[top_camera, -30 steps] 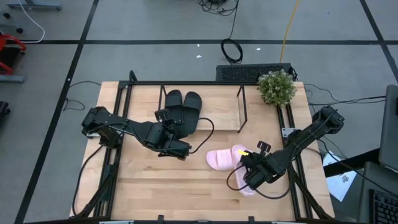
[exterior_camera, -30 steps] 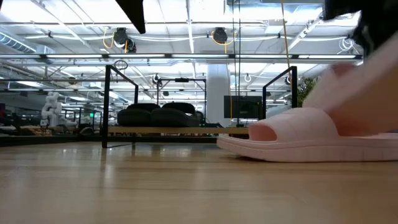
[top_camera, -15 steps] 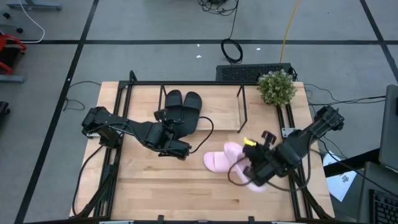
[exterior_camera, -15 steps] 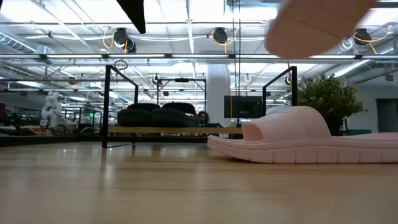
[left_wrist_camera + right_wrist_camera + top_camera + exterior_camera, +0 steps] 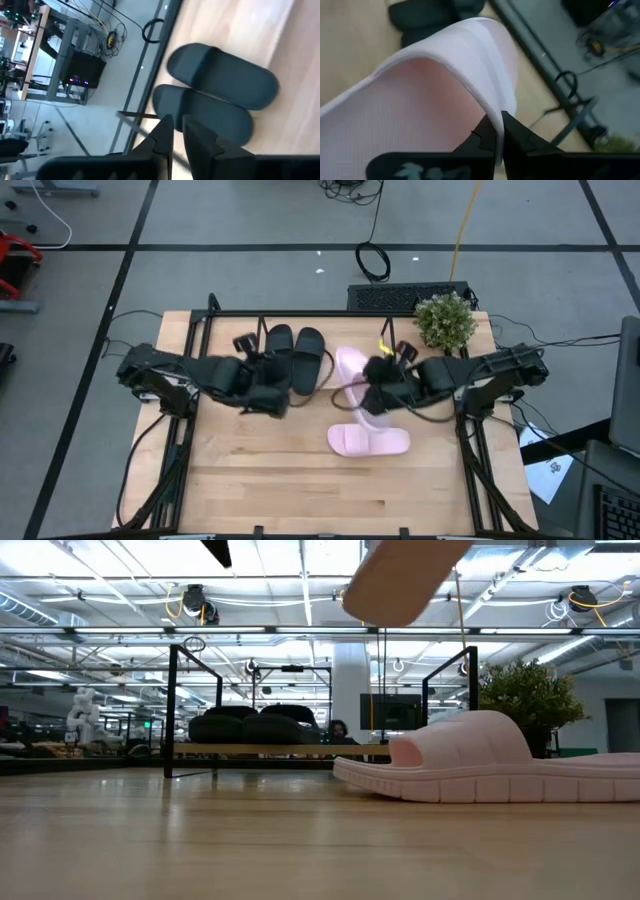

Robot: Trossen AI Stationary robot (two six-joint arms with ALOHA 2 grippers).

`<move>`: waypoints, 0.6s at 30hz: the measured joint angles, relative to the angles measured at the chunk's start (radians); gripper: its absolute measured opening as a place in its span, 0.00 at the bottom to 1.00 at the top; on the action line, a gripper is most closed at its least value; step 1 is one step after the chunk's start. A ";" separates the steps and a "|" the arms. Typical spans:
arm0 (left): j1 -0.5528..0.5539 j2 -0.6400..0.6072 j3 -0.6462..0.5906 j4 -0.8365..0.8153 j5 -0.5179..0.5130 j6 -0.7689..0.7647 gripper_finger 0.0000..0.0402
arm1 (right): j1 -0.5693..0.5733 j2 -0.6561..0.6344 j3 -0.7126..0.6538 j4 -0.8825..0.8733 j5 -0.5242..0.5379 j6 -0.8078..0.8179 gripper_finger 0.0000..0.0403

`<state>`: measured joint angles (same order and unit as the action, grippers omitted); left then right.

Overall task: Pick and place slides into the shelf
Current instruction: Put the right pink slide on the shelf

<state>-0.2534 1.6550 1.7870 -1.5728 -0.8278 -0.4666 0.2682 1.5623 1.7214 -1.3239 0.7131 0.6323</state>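
One pale pink slide is in the air beside the shelf, its toe showing at the top of the low view; my right gripper is shut on it. The second pink slide lies sole-down on the table. Both black slides sit side by side on the shelf's wooden board, also seen in the left wrist view. My left gripper hovers just short of them, fingers shut, touching nothing. My right gripper pinches the pink slide between its two fingers at the pale edge of the wide strap. The fingers come at a downward slant from the table's right side. The slide is lifted clear of the table and tilted, its length pointing toward the far edge.
A potted plant stands at the table's far right corner beside the shelf's right post. Black frame rails run along both table sides. A black box lies just past the far edge. Bare wood lies near the front.
My right gripper has lifted one pink slide off the table and carried it up, leftward and toward the far edge, to beside the shelf, turning it lengthwise. My left gripper has moved a little toward the far edge, closer to the black slides. The other pink slide stays on the table.
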 joint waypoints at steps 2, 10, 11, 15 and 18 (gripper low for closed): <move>0.014 -0.049 0.000 0.000 0.006 0.014 0.08 | -0.037 0.001 0.000 0.047 0.031 -0.078 0.00; 0.055 -0.216 0.000 0.000 0.015 0.019 0.01 | -0.181 0.043 0.000 0.190 0.164 -0.367 0.00; 0.058 -0.232 0.001 0.001 0.016 0.021 0.00 | -0.199 0.055 0.000 0.205 0.182 -0.399 0.00; 0.074 -0.270 0.000 0.002 0.020 0.020 0.04 | -0.257 0.123 0.000 0.231 0.200 -0.483 0.00; 0.081 -0.278 0.000 0.001 0.020 0.020 0.06 | -0.287 0.181 0.000 0.217 0.197 -0.496 0.00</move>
<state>-0.1722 1.3773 1.7874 -1.5715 -0.8078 -0.4467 -0.0185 1.7430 1.7214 -1.1065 0.9100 0.1368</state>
